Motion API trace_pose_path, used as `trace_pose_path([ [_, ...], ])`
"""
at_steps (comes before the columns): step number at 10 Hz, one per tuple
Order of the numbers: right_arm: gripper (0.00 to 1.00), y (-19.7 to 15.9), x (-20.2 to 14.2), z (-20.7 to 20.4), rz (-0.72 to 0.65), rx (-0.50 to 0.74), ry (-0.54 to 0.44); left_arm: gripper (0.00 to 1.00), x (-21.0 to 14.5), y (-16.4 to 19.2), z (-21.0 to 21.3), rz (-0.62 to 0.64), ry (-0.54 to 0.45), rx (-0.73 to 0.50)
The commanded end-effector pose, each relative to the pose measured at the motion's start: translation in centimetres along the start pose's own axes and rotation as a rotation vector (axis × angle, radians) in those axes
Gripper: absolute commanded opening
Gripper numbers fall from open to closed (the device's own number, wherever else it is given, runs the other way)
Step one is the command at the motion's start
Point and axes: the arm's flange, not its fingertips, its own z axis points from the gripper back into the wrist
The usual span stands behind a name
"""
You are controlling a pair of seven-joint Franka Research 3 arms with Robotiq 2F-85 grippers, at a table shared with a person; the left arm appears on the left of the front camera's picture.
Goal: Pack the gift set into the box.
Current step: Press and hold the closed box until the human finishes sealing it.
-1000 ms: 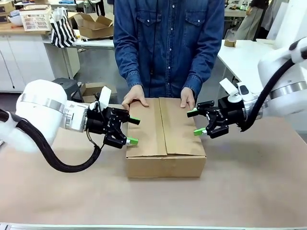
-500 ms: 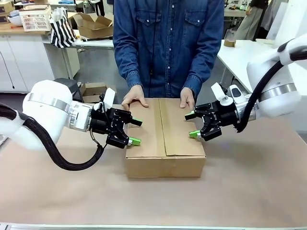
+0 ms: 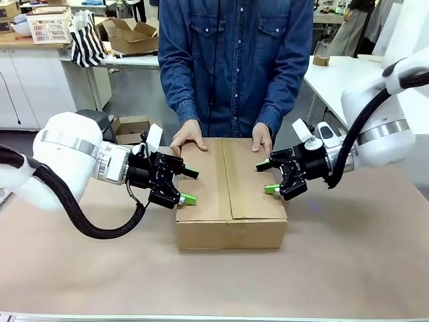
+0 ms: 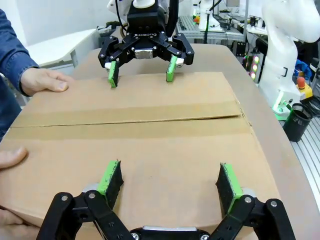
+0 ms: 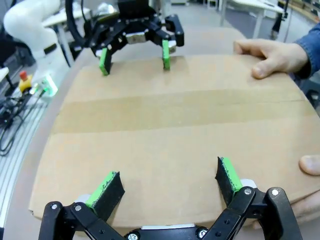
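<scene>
The box is a brown cardboard carton in the middle of the table, its top flaps folded shut. The gift set is hidden from view. A person in a denim shirt rests both hands on the far edge of the flaps. My left gripper hovers open at the box's left top edge. My right gripper hovers open over the right top edge. In the left wrist view my own green pads spread above the near flap. The right wrist view shows the box top under my open pads.
Brown paper covers the table. Behind the person stand a counter with an open carton, a striped bag and a white basket. A white table stands at the back right.
My right gripper has moved left over the box's right top edge. My left gripper has shifted slightly right toward the left edge. The person's hands stay on the flaps.
</scene>
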Motion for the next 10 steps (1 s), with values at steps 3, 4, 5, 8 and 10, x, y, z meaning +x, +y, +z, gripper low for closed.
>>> trace_pose_path([
  [3,1.0,-0.2,0.2,-1.0,-0.082,0.008,-0.034,1.0,-0.7,0.3,-0.4,0.015,0.028,-0.009],
  [4,1.0,-0.3,0.3,-1.2,-0.08,0.007,-0.03,1.0,-0.7,0.3,-0.5,0.015,0.027,-0.012],
  [5,1.0,-0.3,0.2,-1.6,-0.079,0.016,-0.024,1.0,-0.7,0.3,-0.4,0.017,0.025,-0.013],
  [8,1.0,0.0,-1.2,-2.4,-0.118,0.064,0.038,1.0,-0.6,0.3,-0.5,0.059,0.014,-0.034],
  [10,1.0,0.0,0.2,-0.9,-0.066,0.031,-0.026,1.0,-0.1,0.1,-0.1,0.017,0.0,-0.002],
])
